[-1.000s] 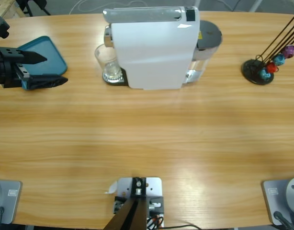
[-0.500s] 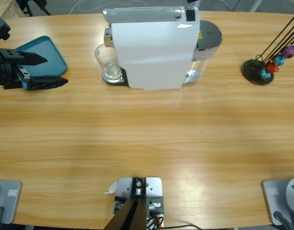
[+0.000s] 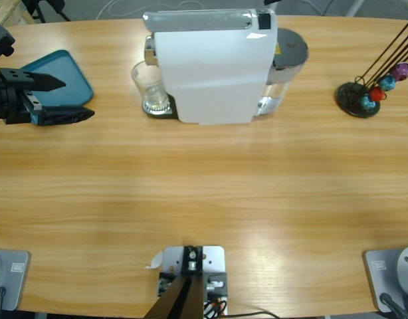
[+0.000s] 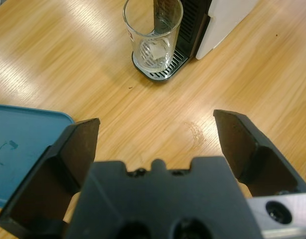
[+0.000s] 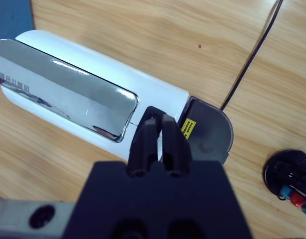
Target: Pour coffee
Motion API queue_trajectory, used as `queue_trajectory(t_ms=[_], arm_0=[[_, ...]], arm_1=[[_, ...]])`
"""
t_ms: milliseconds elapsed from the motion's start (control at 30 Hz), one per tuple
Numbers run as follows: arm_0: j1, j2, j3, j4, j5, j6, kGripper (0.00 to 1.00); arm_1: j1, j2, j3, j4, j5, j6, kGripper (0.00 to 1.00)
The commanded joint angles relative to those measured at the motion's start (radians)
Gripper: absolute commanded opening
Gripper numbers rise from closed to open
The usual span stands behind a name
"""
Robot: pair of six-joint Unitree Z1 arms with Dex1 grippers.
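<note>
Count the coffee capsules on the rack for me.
4 visible: a purple capsule highest, a teal one below it, then a red one, and another teal one lowest, all on the black wire rack at the table's far right.

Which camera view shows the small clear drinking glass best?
The left wrist view: the small clear drinking glass stands upright and unobstructed on the machine's drip tray, ahead of the open left claw. The high view shows it smaller, from above. The right wrist view does not show it.
</note>
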Motion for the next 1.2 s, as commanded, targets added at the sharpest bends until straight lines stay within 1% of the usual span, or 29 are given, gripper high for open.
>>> queue_trajectory(t_ms=[33,500,700,800,833,867,900,1000,1200], arm_0=[[-0.013,0.038,0.036,-0.013,-0.004,-0.004,1.000],[-0.013,0.044,0.038,-0.013,-0.005,-0.004,1.000],[-0.013,0.044,0.038,-0.013,-0.004,-0.004,1.000],[-0.013,0.042,0.037,-0.019,-0.004,-0.004,1.000],[-0.013,0.042,0.037,-0.020,-0.004,-0.004,1.000],[-0.013,0.041,0.037,-0.021,-0.004,-0.004,1.000],[-0.013,0.038,0.037,-0.022,-0.004,-0.004,1.000],[-0.013,0.029,0.035,-0.023,-0.005,-0.004,1.000],[-0.016,0.011,0.040,-0.023,-0.006,-0.008,1.000]], arm_1=[[-0.004,0.056,-0.009,0.014,0.000,-0.011,0.000],[0.003,0.072,-0.005,0.017,0.012,-0.009,0.000],[0.013,0.062,0.009,0.031,-0.004,-0.009,0.000],[0.018,0.023,-0.057,0.026,-0.005,-0.054,0.000],[0.022,0.010,-0.098,0.036,-0.004,-0.064,0.129],[0.026,0.000,-0.142,0.057,-0.005,-0.066,0.769],[0.027,-0.005,-0.184,0.083,-0.005,-0.063,0.989],[0.043,-0.011,-0.227,0.128,-0.006,-0.036,1.000],[0.055,0.048,-0.205,0.235,-0.008,0.037,1.000]])
